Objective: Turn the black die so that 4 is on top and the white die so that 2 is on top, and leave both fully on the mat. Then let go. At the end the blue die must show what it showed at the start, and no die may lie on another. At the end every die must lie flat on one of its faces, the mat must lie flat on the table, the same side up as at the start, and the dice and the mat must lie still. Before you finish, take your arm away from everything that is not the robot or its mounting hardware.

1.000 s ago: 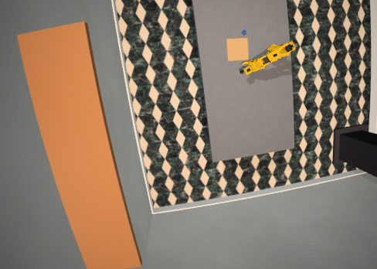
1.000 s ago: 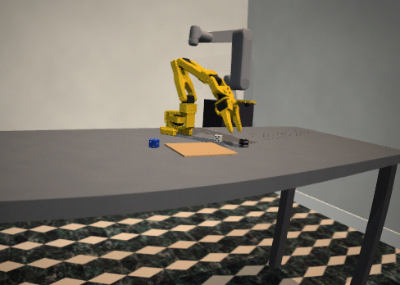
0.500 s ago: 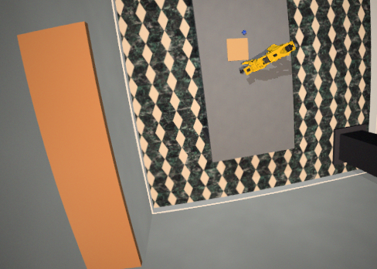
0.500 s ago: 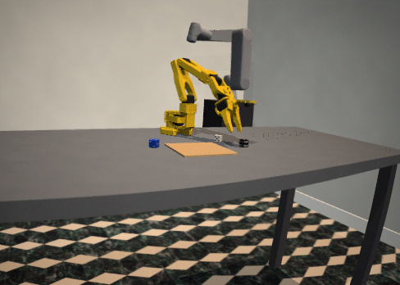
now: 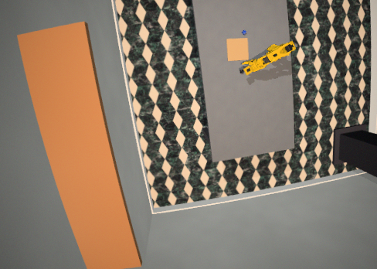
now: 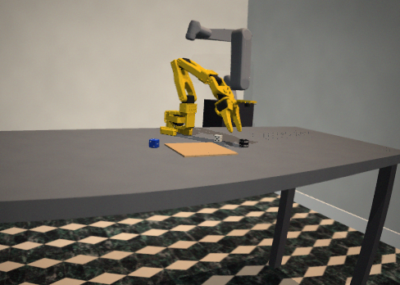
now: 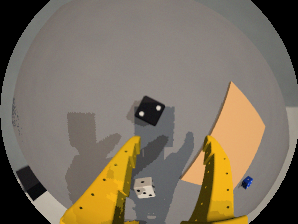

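The grey table [image 5: 251, 114] [image 6: 102, 161] [image 7: 95, 60] carries everything, with the yellow arm [image 5: 275, 56] [image 6: 197, 71] standing on the base side of the orange mat [image 5: 237, 49] [image 6: 201, 149] [image 7: 242, 125], which lies flat. The gripper [image 5: 245, 68] [image 6: 235, 130] [image 7: 174, 137] hangs over the arm's left side of the mat, fingers parted, holding nothing.

The black die [image 5: 242, 70] [image 6: 243, 142] [image 7: 150, 110] lies off the mat, to its left as the arm faces it. The relation that counts: this die is farther out from the base than the fingertips, and a little left of the line midway between them. A cube has no long axis, but it sits askew to the fingers, so a wrist turn probably matters. Its upward face seems to show 2, so it likely needs tipping before it can rest on the mat with 4 up.

The white die [image 6: 218, 137] [image 7: 144, 187] is also off the mat's left side, nearer the base than the black one; its top number is uncertain. The blue die [image 5: 243, 32] [image 6: 154, 142] [image 7: 247, 182] lies off the mat's right side and should be left alone. No brand, label or writing is readable; pips are the dice's only marks.
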Robot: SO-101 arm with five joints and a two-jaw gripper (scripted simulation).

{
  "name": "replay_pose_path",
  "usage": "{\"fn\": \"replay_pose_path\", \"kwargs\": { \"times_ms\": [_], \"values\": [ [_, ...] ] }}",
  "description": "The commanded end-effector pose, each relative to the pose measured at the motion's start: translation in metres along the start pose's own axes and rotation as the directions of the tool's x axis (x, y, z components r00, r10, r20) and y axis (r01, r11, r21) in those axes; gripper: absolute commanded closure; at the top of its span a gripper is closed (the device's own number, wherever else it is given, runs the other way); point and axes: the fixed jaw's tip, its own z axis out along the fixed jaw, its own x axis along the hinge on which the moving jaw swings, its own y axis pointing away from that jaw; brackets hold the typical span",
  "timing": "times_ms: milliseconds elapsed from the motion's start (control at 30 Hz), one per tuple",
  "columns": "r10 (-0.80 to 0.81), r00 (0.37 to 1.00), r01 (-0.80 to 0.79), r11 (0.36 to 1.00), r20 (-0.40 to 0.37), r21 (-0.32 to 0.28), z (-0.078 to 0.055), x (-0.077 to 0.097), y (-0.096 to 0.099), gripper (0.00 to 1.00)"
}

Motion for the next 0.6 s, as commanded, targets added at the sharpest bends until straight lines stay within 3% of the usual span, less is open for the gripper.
{"fn": "replay_pose_path", "kwargs": {
  "times_ms": [0,300,567],
  "values": [
    [0.002,0.999,-0.002,1.0,0.052,-0.003,-0.004,-0.009,0.002,0.72],
    [0.002,0.999,-0.002,1.0,0.052,-0.003,-0.006,-0.008,0.002,0.72],
    [0.001,0.999,-0.001,1.0,0.052,-0.004,-0.022,0.002,0.002,0.72]
  ]
}}
